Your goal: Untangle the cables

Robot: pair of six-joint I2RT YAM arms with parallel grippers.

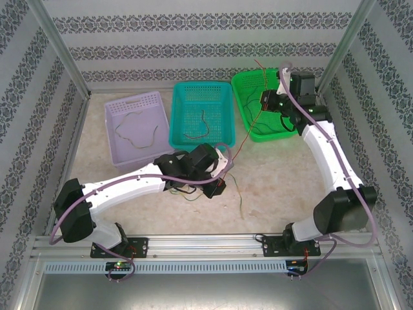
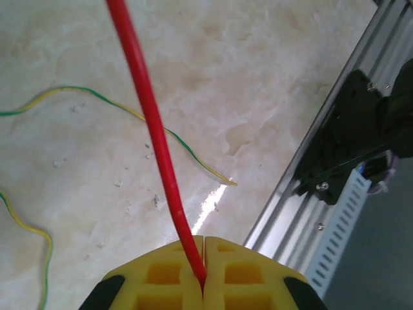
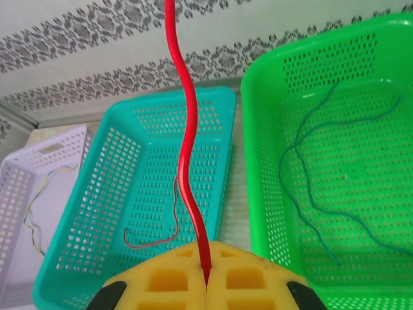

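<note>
Both grippers pinched shut on red cable (image 2: pixel 151 123).
Left gripper (image 2: pixel 203 252): jaws together on the red cable, well above the table (image 2: pixel 271 64). A loose green-yellow cable (image 2: pixel 122 106) lies flat on the table below it. Right gripper (image 3: pixel 208 252): jaws also closed on a red strand, above the green basket (image 3: pixel 258 181) next to the teal basket (image 3: pixel 129 168). The teal basket holds a thin reddish cable (image 3: pixel 175 213), the green one a blue-green cable (image 3: pixel 303 161), and the purple basket (image 3: pixel 58 145) a pale cable (image 3: pixel 30 210). In the top view the red looks like one strand running gripper to gripper, but it is too thin to trace fully.
</note>
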